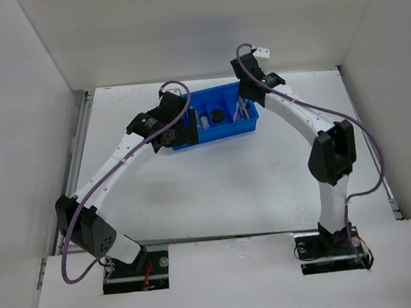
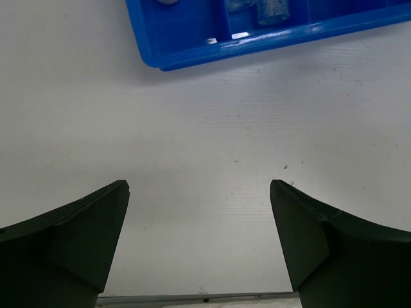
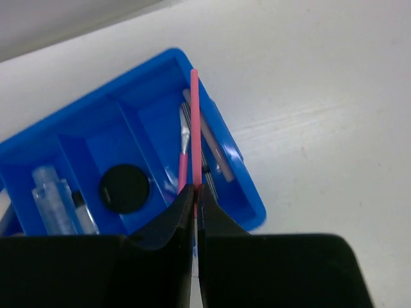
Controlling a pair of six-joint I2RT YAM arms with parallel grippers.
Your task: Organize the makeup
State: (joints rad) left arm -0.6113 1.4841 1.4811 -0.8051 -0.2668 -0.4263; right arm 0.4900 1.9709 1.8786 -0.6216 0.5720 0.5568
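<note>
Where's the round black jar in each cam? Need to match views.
Top external: round black jar in the middle of the blue tray.
Left wrist: not in view; only a tray corner shows.
Right wrist: lower left, middle compartment, left of the pink pencil that the right claw grips.
Shared landmark: the blue tray.

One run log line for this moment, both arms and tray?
left gripper: jaws open, over table | right gripper: jaws shut on pink pencil, above blue tray | black jar: in tray
</note>
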